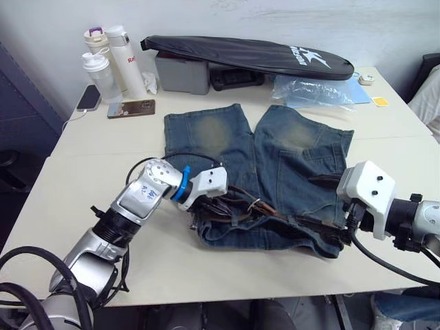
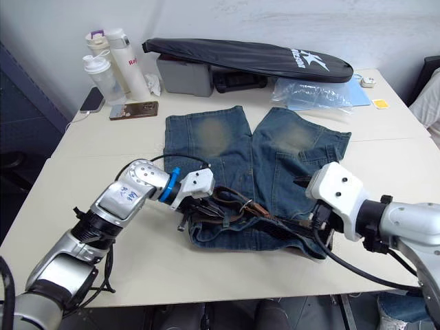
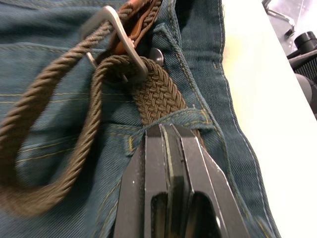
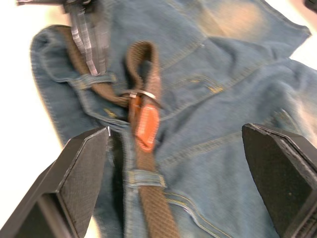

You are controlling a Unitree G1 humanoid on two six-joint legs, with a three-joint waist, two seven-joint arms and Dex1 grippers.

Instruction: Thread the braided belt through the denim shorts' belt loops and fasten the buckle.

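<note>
- Left gripper (image 3: 171, 130) sits at the waistband of the denim shorts (image 1: 275, 165), its two black fingers pressed together with nothing visibly between them — the tips rest right at a belt loop (image 3: 178, 119) where the braided belt (image 3: 153, 94) goes under it. The buckle (image 3: 119, 39) lies just beyond those tips, along the belt's own line, so this arm looks the nearer one for the fastening.
- Right gripper (image 4: 176, 163) hovers over the waistband from the shorts' other side, fingers spread wide and holding nothing; the belt runs between them toward the buckle (image 4: 143, 95).
- Denim shorts lie flat in the middle of the tabletop (image 1: 82, 172), legs toward the far edge, waistband toward the near edge; faded blue with yellowish worn patches on both legs.
- Braided belt is dark brown and woven, lying lengthwise along the waistband, roughly parallel to the table's near edge. It passes under at least two loops, and its free part curls into a loose loop on the denim beside the buckle.
- Buckle is a silver rectangular frame with a tan leather tab behind it — belt already passes through the frame; whether the prong is seated I cannot tell.
</note>
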